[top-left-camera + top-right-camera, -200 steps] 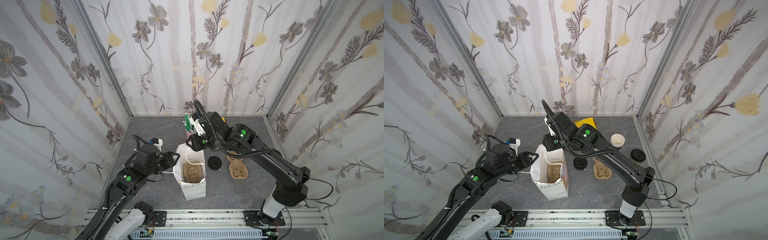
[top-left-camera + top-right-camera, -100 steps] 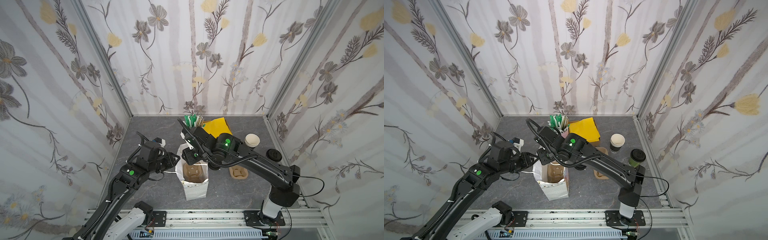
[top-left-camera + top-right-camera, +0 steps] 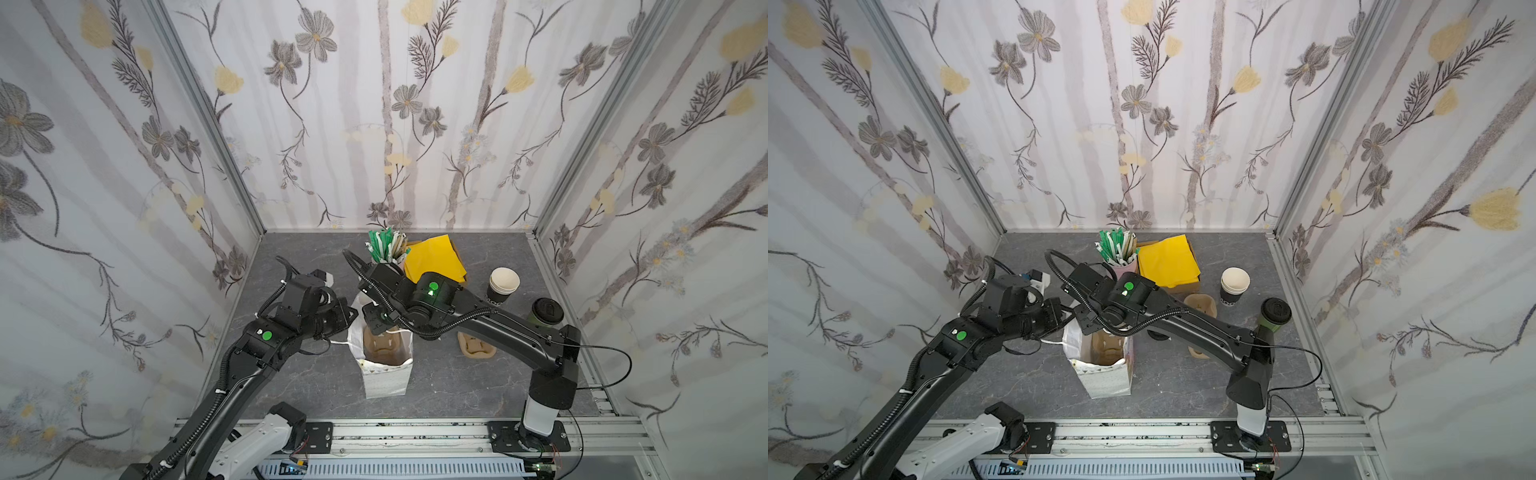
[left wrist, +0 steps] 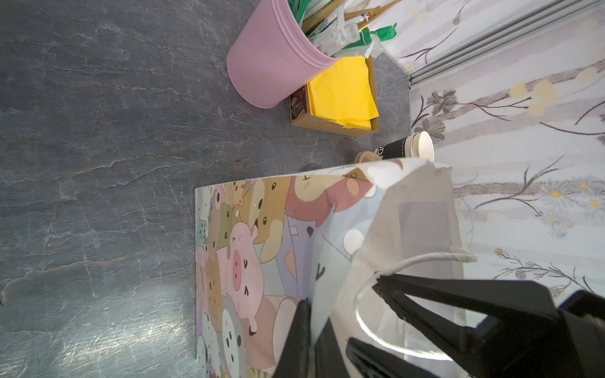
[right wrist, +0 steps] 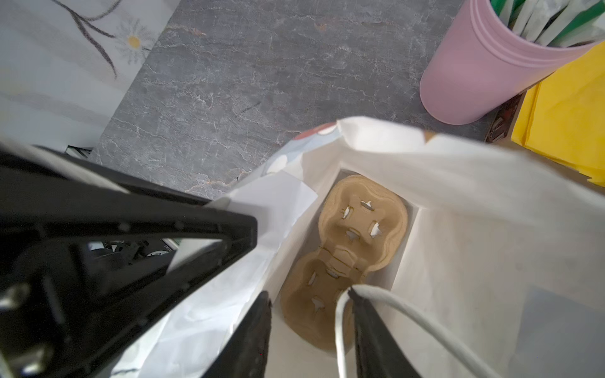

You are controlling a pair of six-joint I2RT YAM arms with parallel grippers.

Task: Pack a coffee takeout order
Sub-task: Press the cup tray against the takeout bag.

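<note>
Rim-holding at the paper bag (image 3: 386, 376) — pinching its side wall with the left pincer (image 4: 311, 307), closed flat on the paper just below the edge. Hanging the right pincer (image 5: 307, 294) inside the bag's mouth, close beside the left one, partly spread and gripping nothing, white cord handle (image 5: 338, 333) running along one of its fingers (image 5: 370, 333). Looking down past it onto the pulp carrier (image 5: 353, 235) lying on the bag's floor. Leaving the green cup with black lid (image 3: 546, 311) upright well away from both pincers, out near the right arm's elbow — and the yellow napkins (image 3: 434, 259) in their box (image 4: 330, 126) beyond the right pincer, just beside the pink cup (image 4: 268, 65) holding the sticks (image 3: 384, 247).
</note>
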